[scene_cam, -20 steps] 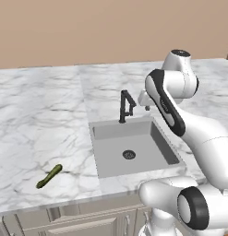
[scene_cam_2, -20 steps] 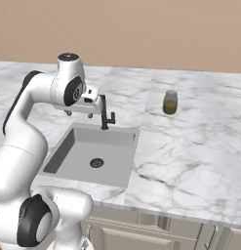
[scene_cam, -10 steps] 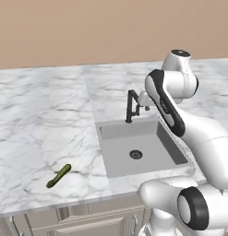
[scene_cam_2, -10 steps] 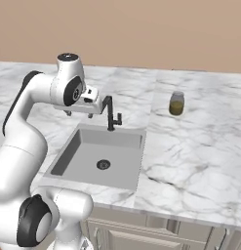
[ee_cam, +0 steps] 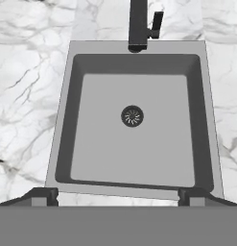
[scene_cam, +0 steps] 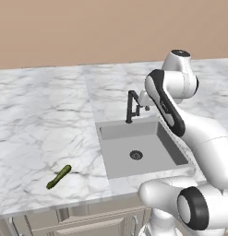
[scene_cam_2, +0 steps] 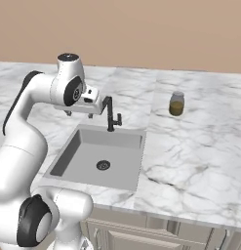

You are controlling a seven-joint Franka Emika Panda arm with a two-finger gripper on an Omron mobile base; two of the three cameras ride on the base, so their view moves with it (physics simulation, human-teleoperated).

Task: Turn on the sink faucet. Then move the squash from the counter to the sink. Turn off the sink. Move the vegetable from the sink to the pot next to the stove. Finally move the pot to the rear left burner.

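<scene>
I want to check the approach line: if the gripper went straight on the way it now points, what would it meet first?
Probably the floor of the sink, near the drain. The open gripper looks down into it, with nothing visible in between.

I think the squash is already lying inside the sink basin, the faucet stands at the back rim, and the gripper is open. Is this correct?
Not quite. The squash lies on the counter, to the left of the sink, not in the basin; the left base view shows this. The rest holds: the faucet stands at the back rim, and the gripper is open.
</scene>
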